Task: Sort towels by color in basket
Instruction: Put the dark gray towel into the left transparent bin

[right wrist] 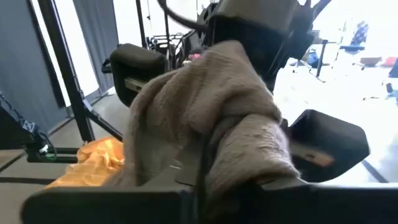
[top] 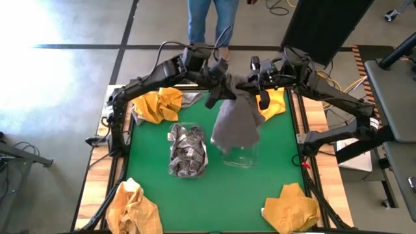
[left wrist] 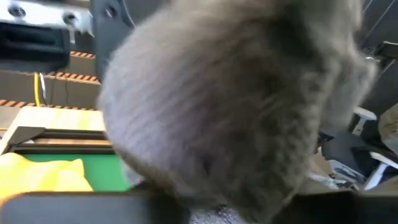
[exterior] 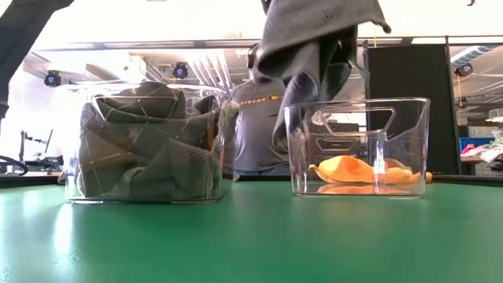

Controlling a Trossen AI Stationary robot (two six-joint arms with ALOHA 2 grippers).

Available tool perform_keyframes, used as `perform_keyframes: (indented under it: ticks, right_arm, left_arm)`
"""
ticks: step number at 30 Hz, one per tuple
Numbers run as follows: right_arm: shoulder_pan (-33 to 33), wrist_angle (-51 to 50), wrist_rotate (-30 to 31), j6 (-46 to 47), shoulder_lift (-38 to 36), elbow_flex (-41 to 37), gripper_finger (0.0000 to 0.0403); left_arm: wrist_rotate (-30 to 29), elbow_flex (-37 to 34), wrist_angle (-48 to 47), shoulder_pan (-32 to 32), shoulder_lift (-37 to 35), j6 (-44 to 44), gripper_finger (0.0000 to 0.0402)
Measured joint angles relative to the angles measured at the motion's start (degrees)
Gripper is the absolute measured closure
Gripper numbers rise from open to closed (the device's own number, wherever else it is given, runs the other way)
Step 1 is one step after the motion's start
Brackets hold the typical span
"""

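Open green mat [top: 195, 195] across the near middle, wide enough for passage between the two near-corner yellow towels [top: 134, 207] [top: 290, 208]. Centre blocked by two clear bins side by side: the left bin [top: 187, 151] packed full of grey cloth, the right bin [top: 239, 155] overhung by a hanging grey towel [top: 237, 120]. Narrow gap between the bins. Far edge crowded by both arms and more yellow towels [top: 159, 104] [top: 276, 103].

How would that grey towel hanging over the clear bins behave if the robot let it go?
Probably floppy: the grey towel droops in loose folds from both hands, left hand and right hand. It likely weighs little, since it bunches softly. Released, it would probably crumple into the clear bin below rather than hold shape.
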Motion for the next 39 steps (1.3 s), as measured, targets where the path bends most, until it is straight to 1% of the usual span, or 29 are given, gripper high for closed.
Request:
perform_keyframes:
  ticks: [1,2,4,7,12,13,14,16,19,22,26,29,30,35,37,39]
  right_arm:
    - [0.0,-0.1,0.1,-0.2,-0.2,0.0,0.034]
    - [0.0,-0.2,0.5,-0.3,-0.4,0.0,0.0328]
    - [0.0,-0.2,0.9,-0.2,-0.9,0.0,0.0302]
    - [0.0,-0.6,1.2,0.0,-2.0,-0.1,0.0266]
    - [0.0,-2.0,1.2,0.9,-5.4,-0.2,0.022]
    - [-0.1,-2.2,2.6,0.6,-6.2,-0.2,0.0213]
    - [-0.3,-2.9,3.4,0.4,-6.9,0.0,0.0207]
    - [-0.4,-6.2,3.3,0.3,-8.2,0.0,0.0197]
    - [-0.3,-10.5,4.8,0.5,-9.5,0.0,0.0188]
    - [-0.1,-14.9,8.0,1.4,-10.5,-0.1,0.0184]
    - [-0.2,-19.5,14.1,5.4,-11.3,-0.1,0.0186]
    - [0.0,-21.8,16.2,8.6,-11.0,-0.1,0.0191]
    - [0.0,-22.3,16.2,9.3,-10.8,-0.1,0.0193]
    - [0.1,-24.1,16.5,12.2,-9.7,-0.1,0.0204]
    - [0.8,-24.3,16.3,13.6,-9.1,-0.1,0.0208]
    - [1.4,-24.5,16.3,13.9,-8.5,-0.1,0.0212]
  left_arm:
    - [0.2,0.1,0.1,0.0,0.1,-0.2,0.0365]
    - [0.3,0.1,0.2,0.0,0.1,-0.6,0.0377]
    - [0.3,0.1,-0.2,0.0,0.1,-1.2,0.0377]
    - [-0.2,0.1,-3.6,-0.2,-0.6,-1.3,0.0377]
    - [-2.0,0.3,-16.3,-3.2,-4.2,0.6,0.0379]
    - [-1.9,0.3,-20.4,-4.2,-5.2,1.0,0.0379]
    - [-2.8,0.2,-23.8,-5.5,-6.1,1.3,0.0379]
    - [-5.8,0.2,-27.3,-7.9,-7.8,1.5,0.0379]
    - [-15.8,0.1,-33.3,-11.2,-11.1,0.3,0.0379]
    - [-26.6,0.2,-38.5,-14.7,-14.1,-3.7,0.0379]
    - [-41.6,0.1,-45.7,-19.7,-16.9,-13.5,0.0379]
    - [-51.9,-0.7,-51.6,-24.7,-19.5,-22.6,0.0379]
    - [-54.4,-1.5,-53.0,-26.9,-20.4,-26.0,0.0379]
    - [-66.8,-10.3,-55.0,-36.7,-24.3,-44.6,0.0379]
    - [-71.5,-14.5,-55.0,-38.4,-25.8,-52.1,0.0379]
    - [-74.3,-19.0,-54.6,-39.1,-27.3,-59.1,0.0379]
